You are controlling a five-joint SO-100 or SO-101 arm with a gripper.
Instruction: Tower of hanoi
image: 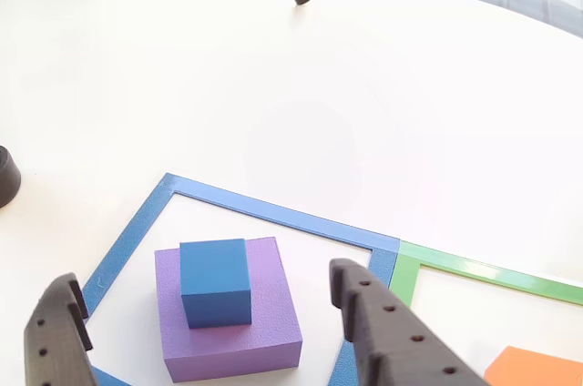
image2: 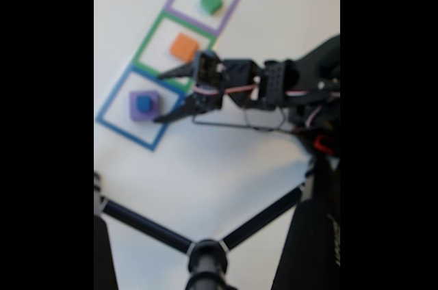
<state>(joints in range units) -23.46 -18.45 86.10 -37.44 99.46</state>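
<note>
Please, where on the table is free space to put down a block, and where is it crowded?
Free: the white table beyond the blue frame, and the bare strip inside that frame around the purple block. Crowded: the open gripper hangs over the blue frame's edge beside the green frame holding the orange block.

Black arm (image2: 274, 88) with pinkish cables, seemingly; end effector (image: 209, 331) fingers (image: 392, 336) studded with holes.

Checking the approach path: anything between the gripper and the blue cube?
Nothing visible. The gripper is open, its fingers on either side of the blue cube, which sits on the purple block inside the blue frame.
</note>
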